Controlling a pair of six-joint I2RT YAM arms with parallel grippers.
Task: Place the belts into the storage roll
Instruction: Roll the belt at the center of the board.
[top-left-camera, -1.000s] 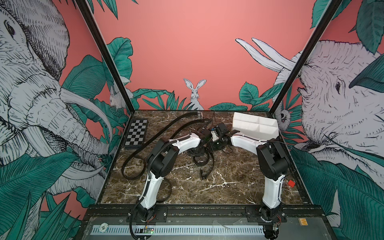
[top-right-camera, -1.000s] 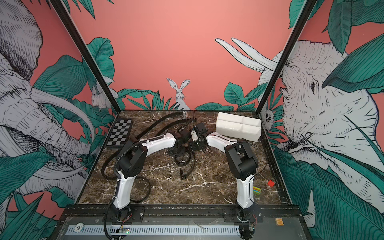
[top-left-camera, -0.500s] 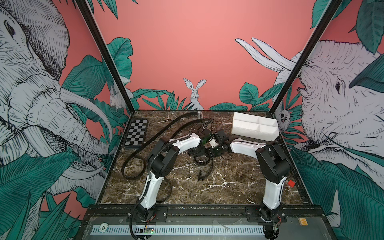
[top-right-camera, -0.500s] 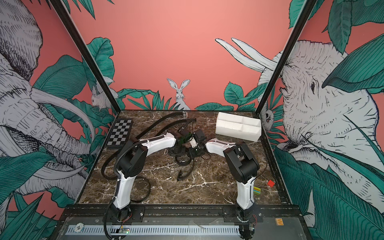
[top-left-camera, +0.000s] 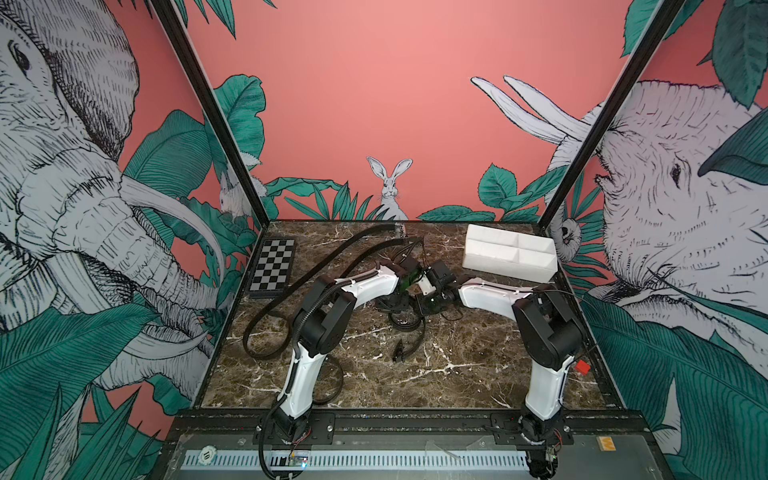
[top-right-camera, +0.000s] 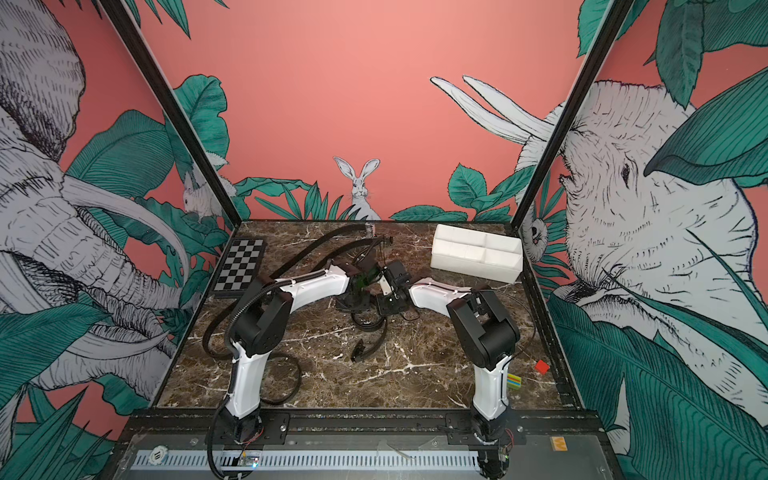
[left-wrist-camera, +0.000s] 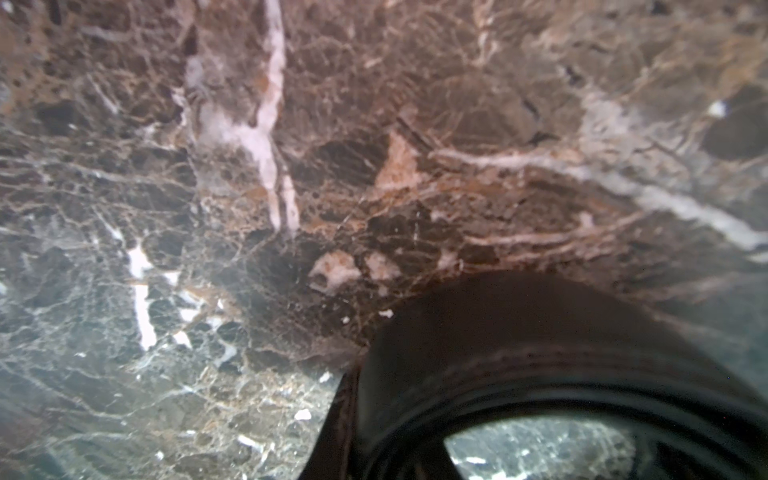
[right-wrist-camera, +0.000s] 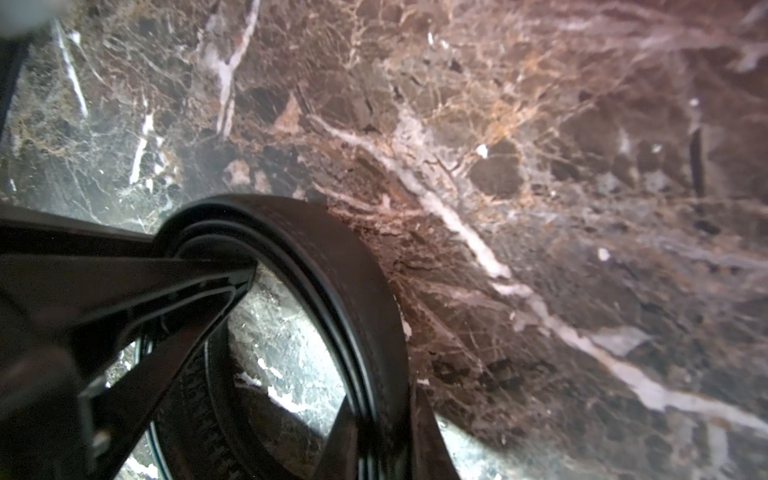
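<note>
A black belt wound into a coil (top-left-camera: 405, 322) stands on edge on the marble mid-table, its buckle end (top-left-camera: 400, 354) trailing toward the front. My left gripper (top-left-camera: 395, 305) and right gripper (top-left-camera: 426, 307) meet over it. In the right wrist view the coil (right-wrist-camera: 332, 266) has its wall pinched between my right gripper (right-wrist-camera: 384, 432), shut on it, and the left fingers (right-wrist-camera: 137, 286) clamp the far side. In the left wrist view the coil (left-wrist-camera: 519, 353) sits in my shut left gripper (left-wrist-camera: 382, 453). Another belt (top-left-camera: 336, 376) loops by the left arm's base. The white storage roll (top-left-camera: 511, 251) stands at the back right.
A checkered board (top-left-camera: 272, 268) lies at the back left. A black belt sweeps from the back wall round the left side. A red block (top-left-camera: 582, 366) and a striped block (top-right-camera: 514, 380) lie near the right arm's base.
My right arm swung from near the storage roll down to the coil, and its jaws closed on the coil's wall. The left arm stayed put.
</note>
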